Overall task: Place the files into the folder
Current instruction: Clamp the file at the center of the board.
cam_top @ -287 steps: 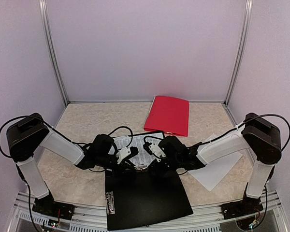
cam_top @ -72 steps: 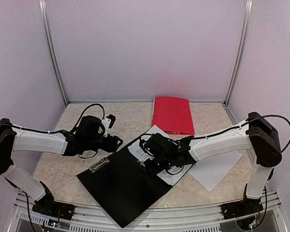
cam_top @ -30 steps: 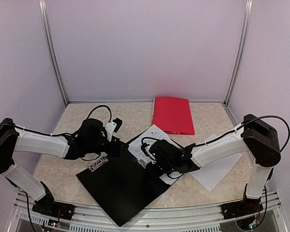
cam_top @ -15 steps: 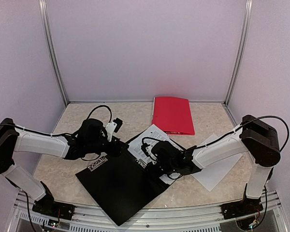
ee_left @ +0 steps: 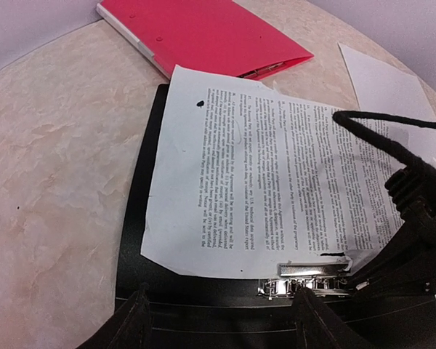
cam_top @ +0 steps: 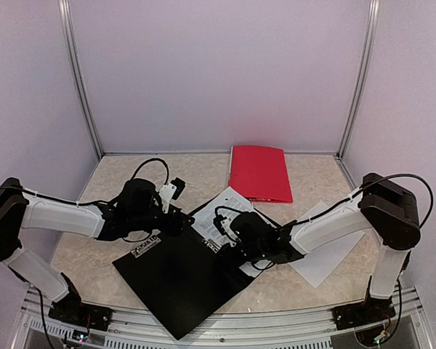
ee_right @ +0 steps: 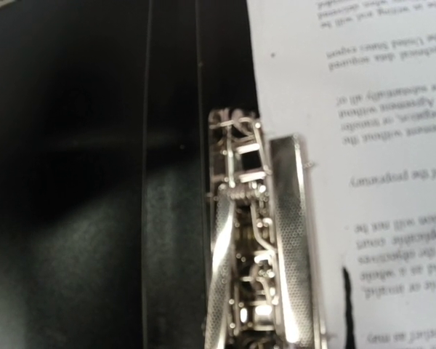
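A black folder [cam_top: 178, 280] lies open and diagonal on the table. A printed sheet [cam_top: 229, 203] lies on its right half, its edge at the metal clip [ee_left: 312, 270]. My left gripper [cam_top: 180, 222] is open, its fingers [ee_left: 134, 320] spread over the folder's spine [ee_left: 203, 320] just short of the sheet [ee_left: 261, 174]. My right gripper [cam_top: 229, 236] is down on the clip; its wrist view shows only the clip mechanism [ee_right: 265, 240], black folder [ee_right: 73, 182] and sheet [ee_right: 363, 109], with no fingers visible.
A closed red folder [cam_top: 260, 173] lies at the back, also in the left wrist view [ee_left: 203, 33]. A nearly blank white sheet [cam_top: 327, 254] lies on the table under the right arm, also in the left wrist view [ee_left: 385, 87]. Walls enclose the table.
Since the earliest frame the black folder has turned from square to diagonal and the left arm has swung out left. Over the last second the right gripper has crept slightly along the clip; the left gripper has stayed put.
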Controlling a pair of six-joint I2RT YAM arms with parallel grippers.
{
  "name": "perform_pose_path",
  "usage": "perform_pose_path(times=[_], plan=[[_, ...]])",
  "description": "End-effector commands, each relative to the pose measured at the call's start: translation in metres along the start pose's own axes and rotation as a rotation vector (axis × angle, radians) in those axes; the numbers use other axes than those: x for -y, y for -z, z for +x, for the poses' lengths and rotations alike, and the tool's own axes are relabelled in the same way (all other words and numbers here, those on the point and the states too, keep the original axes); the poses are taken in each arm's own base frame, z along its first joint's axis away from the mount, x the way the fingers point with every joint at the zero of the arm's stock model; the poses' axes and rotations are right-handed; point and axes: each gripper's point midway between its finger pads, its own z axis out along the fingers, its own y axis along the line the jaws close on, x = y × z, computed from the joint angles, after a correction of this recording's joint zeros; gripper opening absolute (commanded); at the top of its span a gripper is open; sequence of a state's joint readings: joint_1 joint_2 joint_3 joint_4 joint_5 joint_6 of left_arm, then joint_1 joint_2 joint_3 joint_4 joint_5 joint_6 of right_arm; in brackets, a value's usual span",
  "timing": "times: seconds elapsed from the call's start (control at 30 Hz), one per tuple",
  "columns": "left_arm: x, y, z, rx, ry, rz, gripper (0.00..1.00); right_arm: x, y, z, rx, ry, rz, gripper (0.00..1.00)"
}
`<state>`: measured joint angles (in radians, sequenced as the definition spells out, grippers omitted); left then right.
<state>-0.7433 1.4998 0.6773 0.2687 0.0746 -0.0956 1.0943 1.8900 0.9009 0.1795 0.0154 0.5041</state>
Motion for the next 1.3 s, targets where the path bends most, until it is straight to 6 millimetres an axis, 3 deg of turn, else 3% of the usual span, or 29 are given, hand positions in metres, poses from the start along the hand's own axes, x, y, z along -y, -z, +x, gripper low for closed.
perform_pose_path(times=[0.0,0.23,0.37,0.5,0.87,1.27], plan=[[0.002,-0.002,0.005,-0.007,-0.023,0.003,0.63,0.067,0.01,0.172,-0.559,-0.04,0.198,0.0],[0.005,-0.003,0.006,-0.01,-0.031,0.011,0.63,0.067,0.009,0.191,-0.58,-0.077,0.161,0.0],[0.012,-0.004,0.016,-0.032,-0.071,0.055,0.63,0.066,0.009,0.191,-0.566,-0.069,0.142,0.0],[0.025,-0.001,0.033,-0.061,-0.154,0.142,0.6,0.065,0.011,0.186,-0.557,-0.02,0.126,0.0],[0.063,0.021,0.056,-0.073,-0.33,0.391,0.59,0.056,0.019,0.17,-0.575,0.056,0.068,0.0],[0.068,0.016,0.063,-0.031,-0.465,0.492,0.58,0.053,0.039,0.143,-0.593,0.153,-0.01,0.0]])
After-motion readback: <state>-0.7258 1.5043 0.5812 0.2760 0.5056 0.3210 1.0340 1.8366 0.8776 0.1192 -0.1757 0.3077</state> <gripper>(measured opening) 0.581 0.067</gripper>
